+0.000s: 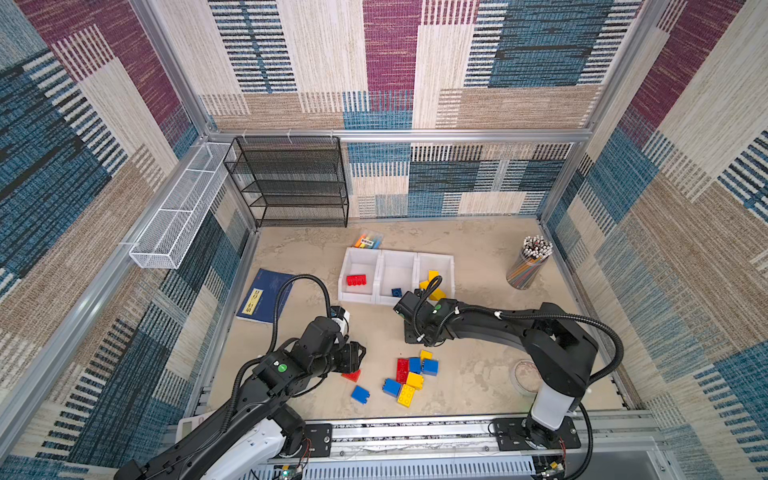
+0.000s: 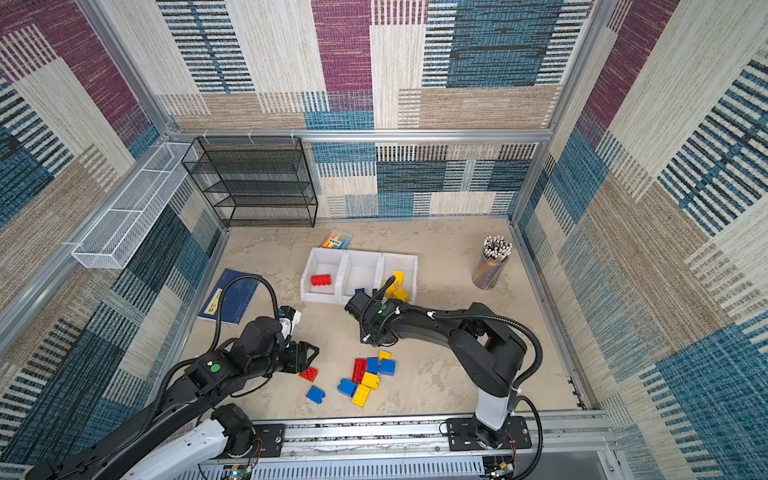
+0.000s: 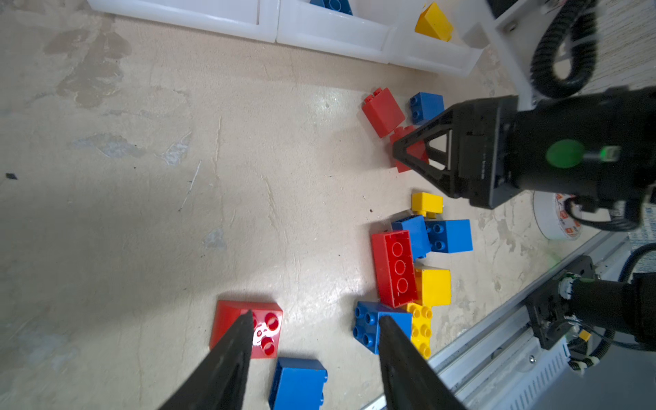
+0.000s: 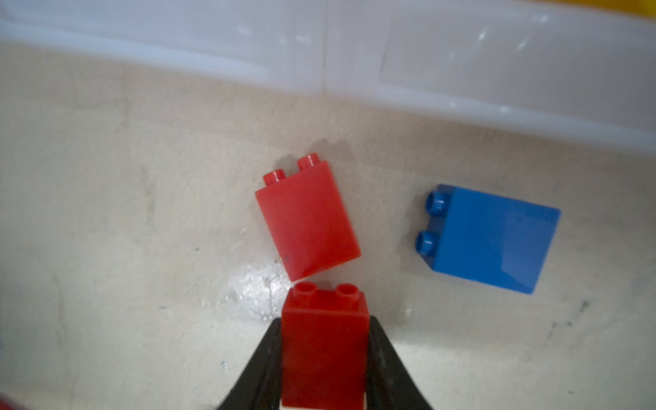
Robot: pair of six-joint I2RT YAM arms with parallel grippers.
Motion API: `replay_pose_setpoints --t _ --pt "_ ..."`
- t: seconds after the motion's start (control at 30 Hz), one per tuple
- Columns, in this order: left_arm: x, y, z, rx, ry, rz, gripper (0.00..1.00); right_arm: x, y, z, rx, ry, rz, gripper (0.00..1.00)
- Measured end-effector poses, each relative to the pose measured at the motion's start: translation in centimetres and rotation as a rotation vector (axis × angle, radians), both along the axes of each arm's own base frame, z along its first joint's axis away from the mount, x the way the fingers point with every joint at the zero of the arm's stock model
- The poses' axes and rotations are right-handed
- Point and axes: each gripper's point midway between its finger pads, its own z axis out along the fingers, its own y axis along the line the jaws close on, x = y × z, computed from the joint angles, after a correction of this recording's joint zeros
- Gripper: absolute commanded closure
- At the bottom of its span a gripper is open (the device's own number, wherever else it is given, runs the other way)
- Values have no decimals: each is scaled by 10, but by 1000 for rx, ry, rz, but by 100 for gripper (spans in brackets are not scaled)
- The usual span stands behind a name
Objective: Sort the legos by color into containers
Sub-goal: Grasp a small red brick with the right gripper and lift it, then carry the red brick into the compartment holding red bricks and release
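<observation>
My right gripper [image 4: 324,321] is shut on a small red brick [image 4: 324,351] just above the floor, in front of the three white containers [image 1: 357,297]. Another red brick [image 4: 307,222] and a blue brick [image 4: 490,238] lie next to it. The left container holds a red brick [image 1: 357,280], the middle one a blue brick [image 1: 397,292], the right one yellow bricks [image 1: 432,276]. My left gripper [image 3: 316,317] hangs open over the floor between a red square brick [image 3: 273,323] and a blue square brick [image 3: 365,326]. A cluster of mixed legos [image 1: 411,374] lies nearby.
A blue book [image 1: 264,297] lies at the left, a marker pack [image 1: 368,241] behind the containers, a pencil cup [image 1: 528,266] at the right. A black rack [image 1: 291,183] and a white wire basket [image 1: 178,212] stand at the back left. A round dish [image 1: 525,376] sits beside the right arm.
</observation>
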Motion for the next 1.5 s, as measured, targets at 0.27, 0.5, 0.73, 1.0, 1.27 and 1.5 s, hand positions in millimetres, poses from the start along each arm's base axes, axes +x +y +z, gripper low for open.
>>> replay_pose_setpoints --t 0.27,0.5,0.73,1.0,1.27,1.5 --pt "-2 4 0 -3 -1 20 41 41 27 70 61 -160 55 67" --pt "-2 7 5 -2 0 34 41 100 53 97 62 -264 96 68" --pt "-6 15 5 8 10 71 41 142 115 118 124 -335 224 67" --pt "-11 22 6 6 17 102 41 183 167 99 135 -363 320 66" --pt "-13 25 1 9 36 119 41 199 155 65 105 -302 306 50" --pt "-14 25 0 9 40 122 41 196 158 68 121 -297 318 37"
